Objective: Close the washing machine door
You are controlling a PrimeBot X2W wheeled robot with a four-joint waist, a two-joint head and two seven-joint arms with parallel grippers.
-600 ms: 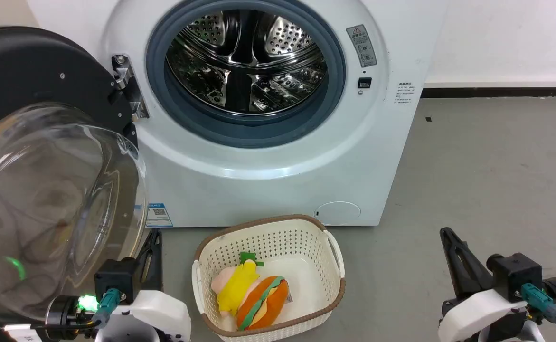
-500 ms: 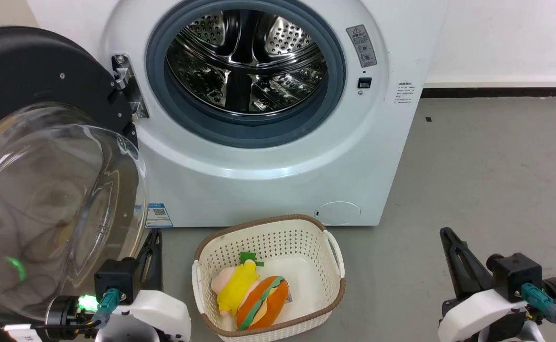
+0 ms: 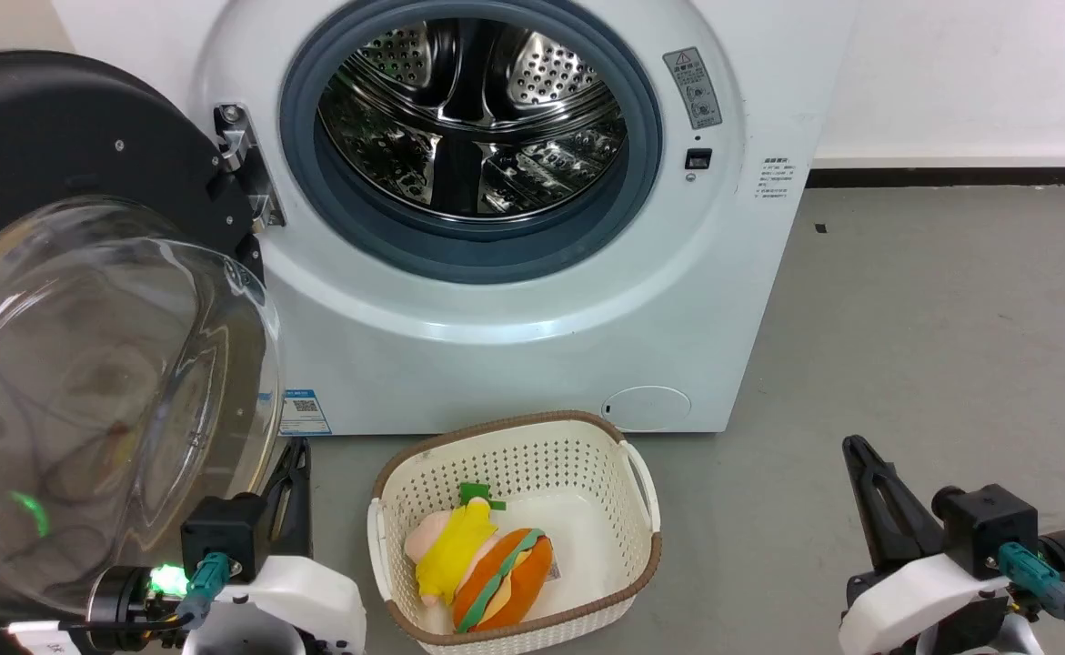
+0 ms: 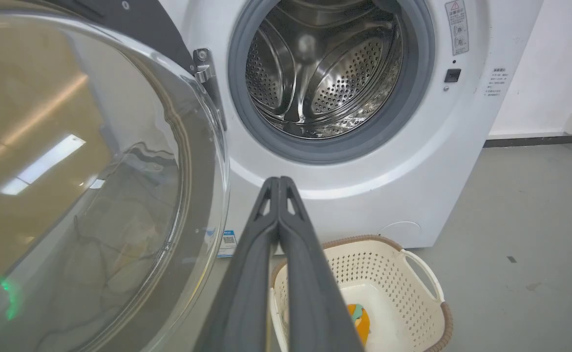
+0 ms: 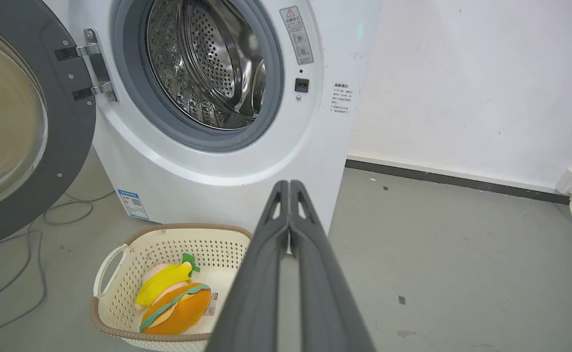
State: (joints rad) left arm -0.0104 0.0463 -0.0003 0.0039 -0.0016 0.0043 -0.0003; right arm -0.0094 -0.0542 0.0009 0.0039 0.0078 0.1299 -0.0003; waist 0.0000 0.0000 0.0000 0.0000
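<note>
The washing machine door [image 3: 41, 136] stands wide open at the left, hanging on its metal hinge [image 3: 246, 168], and its clear glass bowl [image 3: 105, 391] bulges towards me. The white washing machine [image 3: 514, 346] shows its steel drum [image 3: 473, 118] inside the grey gasket. My left gripper [image 3: 298, 448] is shut and holds nothing. It sits low, just right of the glass bowl [image 4: 95, 195], with its fingertips [image 4: 278, 182] pointing at the machine's front. My right gripper [image 3: 853, 444] is also shut and holds nothing, over the floor to the right of the machine [image 5: 207, 161].
A cream perforated basket [image 3: 505, 423] with a yellow plush and a burger plush [image 3: 500, 582] stands on the floor in front of the machine, between my arms. Cables [image 5: 31, 220] lie on the floor under the door. Open grey floor [image 3: 932, 318] stretches to the right.
</note>
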